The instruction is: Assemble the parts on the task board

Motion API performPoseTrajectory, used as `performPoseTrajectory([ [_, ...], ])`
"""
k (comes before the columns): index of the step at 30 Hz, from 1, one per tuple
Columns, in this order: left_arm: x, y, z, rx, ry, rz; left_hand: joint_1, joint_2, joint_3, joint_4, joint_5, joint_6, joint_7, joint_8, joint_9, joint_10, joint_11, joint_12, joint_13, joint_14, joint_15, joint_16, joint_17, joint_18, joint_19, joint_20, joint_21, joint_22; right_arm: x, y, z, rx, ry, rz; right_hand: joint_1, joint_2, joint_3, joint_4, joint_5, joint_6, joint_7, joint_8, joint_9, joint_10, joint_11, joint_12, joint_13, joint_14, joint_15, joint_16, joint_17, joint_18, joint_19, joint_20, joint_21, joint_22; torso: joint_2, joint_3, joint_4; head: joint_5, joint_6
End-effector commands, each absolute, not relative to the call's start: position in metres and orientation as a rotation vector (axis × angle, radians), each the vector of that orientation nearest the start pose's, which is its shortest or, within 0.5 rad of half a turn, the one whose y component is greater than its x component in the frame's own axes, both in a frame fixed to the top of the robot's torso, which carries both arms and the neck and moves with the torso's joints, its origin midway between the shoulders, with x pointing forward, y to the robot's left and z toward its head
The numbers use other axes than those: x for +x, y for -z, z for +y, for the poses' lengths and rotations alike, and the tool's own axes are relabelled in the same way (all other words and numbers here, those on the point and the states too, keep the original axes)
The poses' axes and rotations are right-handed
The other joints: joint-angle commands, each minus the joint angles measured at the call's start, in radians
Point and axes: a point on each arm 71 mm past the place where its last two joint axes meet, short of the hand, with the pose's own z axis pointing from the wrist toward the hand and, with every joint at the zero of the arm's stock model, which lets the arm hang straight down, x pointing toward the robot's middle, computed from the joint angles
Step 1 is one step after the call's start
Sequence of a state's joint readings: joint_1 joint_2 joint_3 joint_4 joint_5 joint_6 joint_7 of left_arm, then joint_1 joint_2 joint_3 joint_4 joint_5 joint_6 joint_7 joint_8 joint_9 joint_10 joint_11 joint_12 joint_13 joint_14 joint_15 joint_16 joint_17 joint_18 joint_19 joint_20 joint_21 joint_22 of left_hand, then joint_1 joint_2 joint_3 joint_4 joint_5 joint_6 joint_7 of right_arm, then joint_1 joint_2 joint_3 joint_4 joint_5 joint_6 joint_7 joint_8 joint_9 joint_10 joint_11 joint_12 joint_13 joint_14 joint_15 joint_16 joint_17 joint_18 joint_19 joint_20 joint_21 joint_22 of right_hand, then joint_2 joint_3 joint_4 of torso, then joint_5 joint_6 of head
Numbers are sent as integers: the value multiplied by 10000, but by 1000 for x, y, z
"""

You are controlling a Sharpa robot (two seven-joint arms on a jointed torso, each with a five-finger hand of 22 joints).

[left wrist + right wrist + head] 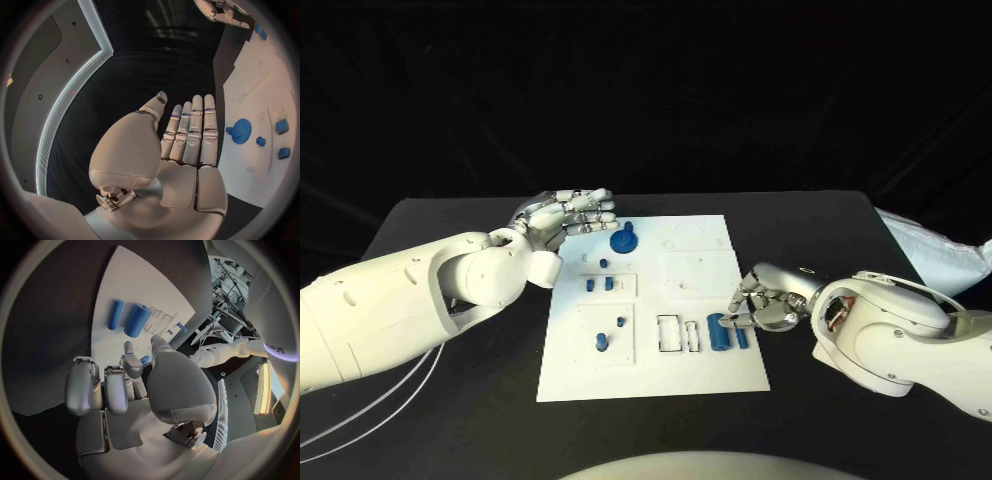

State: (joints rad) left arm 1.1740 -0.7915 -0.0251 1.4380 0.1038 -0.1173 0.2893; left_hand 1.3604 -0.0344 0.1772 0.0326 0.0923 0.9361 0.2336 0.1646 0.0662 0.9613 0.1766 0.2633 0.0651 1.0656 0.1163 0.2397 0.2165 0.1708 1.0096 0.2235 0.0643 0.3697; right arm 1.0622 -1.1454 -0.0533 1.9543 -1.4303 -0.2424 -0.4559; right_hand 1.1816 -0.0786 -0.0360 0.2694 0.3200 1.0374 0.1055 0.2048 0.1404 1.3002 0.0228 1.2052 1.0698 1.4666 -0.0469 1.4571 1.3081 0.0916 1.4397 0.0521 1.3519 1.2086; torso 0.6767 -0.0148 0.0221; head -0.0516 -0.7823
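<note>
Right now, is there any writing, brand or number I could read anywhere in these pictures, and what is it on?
No text can be read in full.
"...PUS": end of a dark word on the white body at the right edge of the right wrist view; its start is cut off.
White board: faint outlines, no legible words.
Blue gear: no marking.

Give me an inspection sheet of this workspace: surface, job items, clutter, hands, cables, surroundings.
Surface: black table, task board lying flat in the middle.
Job's things: blue gear at the board's far left; two blue cylinders side by side near the right edge; small blue pieces in the board's left recesses.
Clutter: white bag-like object at the table's right edge.
Hands: left hand open beside the gear, holding nothing; right hand by the cylinders, grasp unclear.
Cables: thin white cables under the left arm.
Surroundings: black backdrop.
</note>
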Motion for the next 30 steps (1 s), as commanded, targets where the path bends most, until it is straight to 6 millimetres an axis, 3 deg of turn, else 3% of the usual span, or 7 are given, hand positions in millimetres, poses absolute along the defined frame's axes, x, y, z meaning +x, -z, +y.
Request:
performPoseTrajectory([
  [1,498,197,197,-12547,17033,15538,23,58,-66,-17,46,-78,-7,55,-1,-80,-22,25,2,25,48,-45,-16,116,0,41,20,-13,371,220,-230,-311,-3966,19796,132,10,-57,99,90,-23,-24,60,21,88,-8,46,88,637,-50,49,263,-146,37,27,42,14,-3,-12,-2,81,-16],
  [21,497,198,197,-12566,17084,15707,28,76,-71,-17,49,-68,-18,66,2,-70,-30,39,5,37,43,-47,-14,119,8,39,25,-32,370,246,-209,-595,-3867,20287,237,48,-167,162,106,-5,-38,133,55,89,-19,56,162,610,-56,-7,156,-135,6,26,9,-40,2,-15,3,118,-108],
  [26,497,198,197,-12561,17085,15684,27,80,-79,-16,49,-64,-20,71,3,-67,-33,45,5,42,41,-49,-14,120,12,39,27,-44,372,250,-206,-566,-3806,20331,347,155,-217,171,220,-5,-45,184,79,114,-24,93,260,604,-59,-19,146,-132,-11,25,0,-51,3,-18,2,137,-114],
  [30,497,198,197,-12570,17074,15697,27,81,-80,-16,49,-64,-21,71,3,-67,-33,46,5,43,40,-49,-14,120,12,39,27,-45,372,254,-201,-695,-3826,20327,719,367,-202,106,606,19,-62,275,125,221,-48,222,509,610,-76,-11,178,-132,-17,10,5,-44,4,-18,-14,128,-98],
])
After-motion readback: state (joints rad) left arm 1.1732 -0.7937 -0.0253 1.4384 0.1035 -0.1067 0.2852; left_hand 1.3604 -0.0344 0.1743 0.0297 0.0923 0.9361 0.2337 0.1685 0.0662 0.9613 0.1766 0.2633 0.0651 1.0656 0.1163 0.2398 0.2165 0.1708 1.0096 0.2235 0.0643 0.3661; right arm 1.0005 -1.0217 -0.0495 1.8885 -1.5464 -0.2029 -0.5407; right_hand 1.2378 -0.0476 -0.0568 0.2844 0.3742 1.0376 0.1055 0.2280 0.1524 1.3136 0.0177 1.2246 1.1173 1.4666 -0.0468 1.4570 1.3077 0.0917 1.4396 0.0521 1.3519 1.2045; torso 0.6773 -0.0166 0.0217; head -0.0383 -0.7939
